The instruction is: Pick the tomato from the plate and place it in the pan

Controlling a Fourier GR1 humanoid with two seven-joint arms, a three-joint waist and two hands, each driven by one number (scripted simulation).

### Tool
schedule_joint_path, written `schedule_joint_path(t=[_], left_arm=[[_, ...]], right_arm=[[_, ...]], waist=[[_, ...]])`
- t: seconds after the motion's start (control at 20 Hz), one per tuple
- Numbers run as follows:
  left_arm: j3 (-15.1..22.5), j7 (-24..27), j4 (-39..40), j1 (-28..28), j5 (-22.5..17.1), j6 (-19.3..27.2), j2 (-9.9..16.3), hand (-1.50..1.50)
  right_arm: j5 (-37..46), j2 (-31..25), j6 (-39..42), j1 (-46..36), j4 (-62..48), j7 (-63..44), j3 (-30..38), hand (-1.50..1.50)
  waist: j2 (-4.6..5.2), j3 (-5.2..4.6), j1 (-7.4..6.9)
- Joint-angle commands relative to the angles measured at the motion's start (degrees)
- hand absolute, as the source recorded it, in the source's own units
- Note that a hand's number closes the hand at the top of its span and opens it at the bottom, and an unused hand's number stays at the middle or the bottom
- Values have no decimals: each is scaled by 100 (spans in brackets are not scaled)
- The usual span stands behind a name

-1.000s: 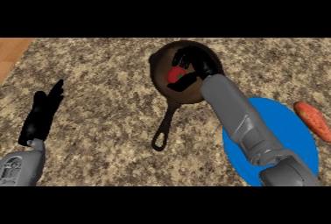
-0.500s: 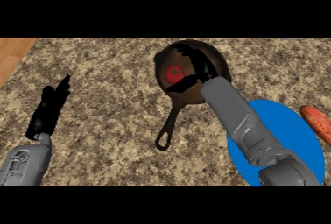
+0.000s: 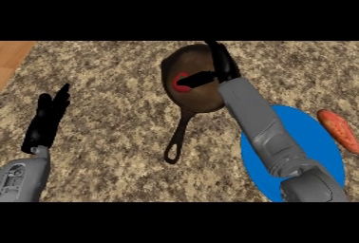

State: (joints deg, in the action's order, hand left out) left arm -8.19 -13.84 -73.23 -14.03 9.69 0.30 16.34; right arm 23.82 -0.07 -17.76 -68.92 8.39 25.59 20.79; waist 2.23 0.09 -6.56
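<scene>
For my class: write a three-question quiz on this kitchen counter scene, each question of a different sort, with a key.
1. True or false: the tomato lies in the pan.
2. The blue plate sits at the pan's: A) left B) right C) far side
3. Fill in: the left hand rests ____, fingers straight.

Key: 1 true; 2 B; 3 open. The right hand is over the pan, a finger across the tomato.

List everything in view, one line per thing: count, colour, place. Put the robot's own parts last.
tomato: one, red, inside the pan, partly hidden by the right hand's thumb
pan: one, dark brown, upper centre, handle pointing toward the view's lower edge
plate: one, blue, right, under the right forearm
sweet potato: one, orange, far right, beside the plate
counter: one, speckled brown
left hand: one, black, left, open, resting
right hand: one, black, over the pan
</scene>
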Motion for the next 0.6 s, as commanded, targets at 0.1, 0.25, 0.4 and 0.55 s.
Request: schedule_joint_path(t=[0.1, 0.25, 0.4, 0.55], left_arm=[[-183, -10, -17, 124, -38, 68, 97, 0], [-198, -30, -100, 216, -61, 43, 103, 0], [-355, 173, -49, 445, -195, -132, 254, 0], [-115, -244, -113, 106, -4, 76, 23, 0]], right_arm=[[-279, -518, 76, 130, 89, 52, 315, -150], [-406, -868, 325, 91, 84, -161, 442, -150], [-471, -1310, 794, 246, 153, -38, 481, -150], [-576, -1805, 1317, 535, 153, 263, 586, -150]], waist=[[-51, -2, 242], [-91, -2, 327], [-125, -4, 397], [-93, 4, 407]])
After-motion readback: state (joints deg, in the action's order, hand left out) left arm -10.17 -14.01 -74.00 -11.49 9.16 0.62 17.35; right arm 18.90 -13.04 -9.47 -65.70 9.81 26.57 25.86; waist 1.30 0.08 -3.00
